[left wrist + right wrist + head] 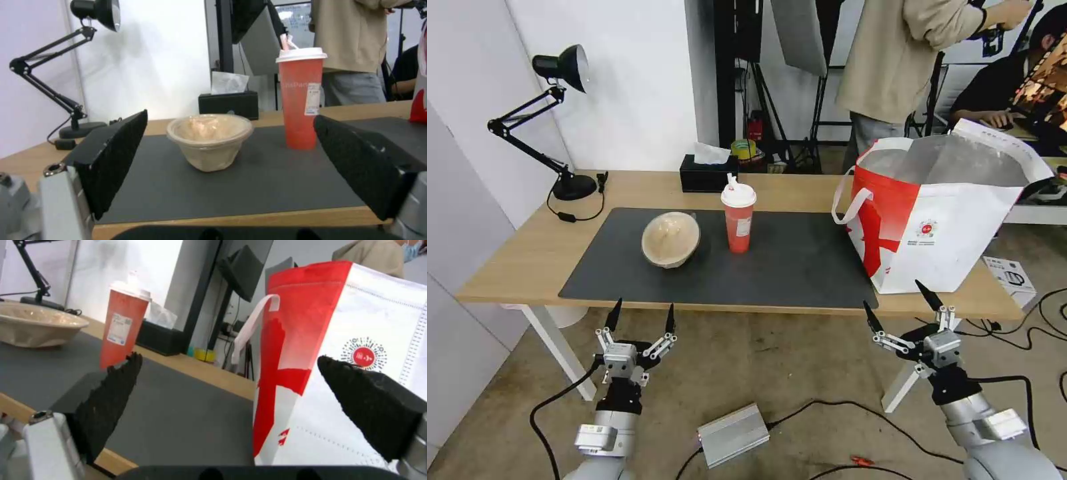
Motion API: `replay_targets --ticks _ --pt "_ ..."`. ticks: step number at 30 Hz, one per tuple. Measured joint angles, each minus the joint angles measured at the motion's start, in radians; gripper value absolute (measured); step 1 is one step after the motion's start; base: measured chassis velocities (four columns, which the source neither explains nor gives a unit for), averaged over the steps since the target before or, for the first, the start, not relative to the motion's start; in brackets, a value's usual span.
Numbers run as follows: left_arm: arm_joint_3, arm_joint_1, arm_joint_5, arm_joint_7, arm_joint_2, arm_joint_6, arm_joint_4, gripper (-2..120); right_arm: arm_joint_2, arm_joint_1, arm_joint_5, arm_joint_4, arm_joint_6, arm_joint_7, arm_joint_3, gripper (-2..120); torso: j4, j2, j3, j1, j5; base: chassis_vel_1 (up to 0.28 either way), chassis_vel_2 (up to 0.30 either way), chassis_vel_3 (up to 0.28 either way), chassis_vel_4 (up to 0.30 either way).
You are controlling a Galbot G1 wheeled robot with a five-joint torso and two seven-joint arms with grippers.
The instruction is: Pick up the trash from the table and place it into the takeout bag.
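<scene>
A beige lidded bowl (671, 239) sits on the dark grey mat (787, 267) of the light-wood table (520, 260). Beside it stands a tall red cup (738, 215) with a white lid. The red-and-white takeout bag (940, 213) stands open at the table's right end, foil lining showing. My left gripper (642, 315) hangs open just before the table's front edge, facing the bowl (209, 140) and the cup (301, 100). My right gripper (897, 299) is open too, in front of the bag (347, 366).
A black desk lamp (554, 120) stands at the table's back left and a black tissue box (707, 170) at the back middle. On the floor lie cables and a silver box (734, 433). A small carton (1010, 279) sits right of the table.
</scene>
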Motion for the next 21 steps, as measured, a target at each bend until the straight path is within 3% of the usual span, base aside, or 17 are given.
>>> replay_targets --ticks 14,21 --pt "0.004 0.004 0.002 0.001 -0.003 -0.001 0.009 100 -0.011 0.021 0.001 0.003 0.002 0.000 -0.015 100 0.0000 0.000 0.000 0.000 0.0000 0.000 0.000 0.000 0.000" --pt "0.003 0.011 0.002 0.002 -0.003 -0.005 0.007 100 -0.049 0.090 0.021 0.047 -0.071 -0.007 -0.073 100 0.0001 0.000 0.000 0.000 0.0000 0.000 0.000 0.000 0.000"
